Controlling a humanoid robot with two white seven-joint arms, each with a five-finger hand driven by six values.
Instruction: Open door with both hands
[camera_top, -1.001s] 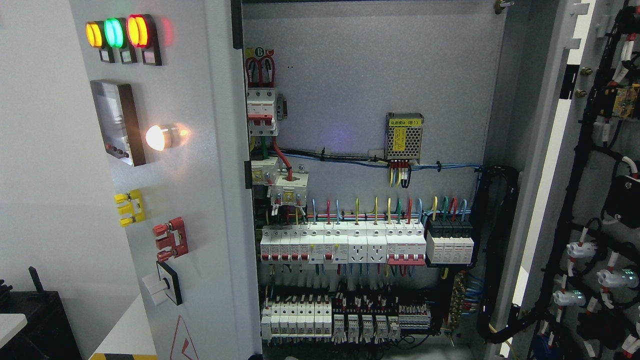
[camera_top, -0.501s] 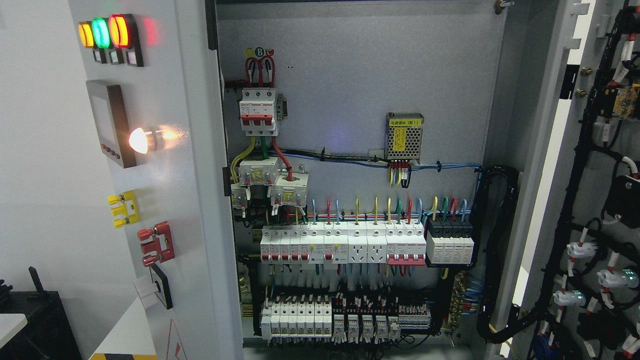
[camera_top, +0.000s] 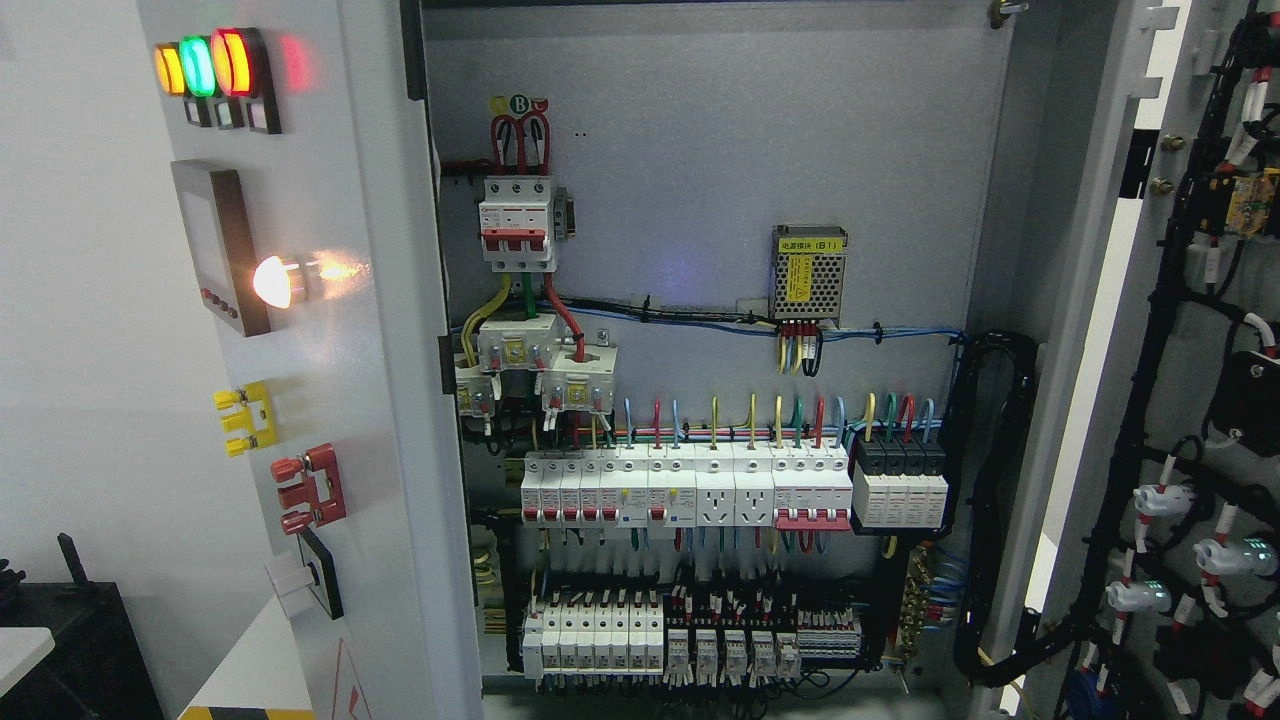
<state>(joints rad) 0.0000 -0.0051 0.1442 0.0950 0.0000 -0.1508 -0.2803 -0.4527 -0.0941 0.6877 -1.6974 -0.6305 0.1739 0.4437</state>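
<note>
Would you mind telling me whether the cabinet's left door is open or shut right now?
Open. The left door stands swung aside, edge-on to the camera, and the breakers and wiring inside the cabinet are mostly exposed.

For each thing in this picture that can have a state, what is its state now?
Left door: swung open.
Right door: swung open, wired back side showing.
Yellow indicator lamp: lit.
Green indicator lamp: lit.
Red indicator lamp: lit.
White dome lamp: lit.
Meter display: seen edge-on, cannot tell.
Robot hands: none in view.
</note>
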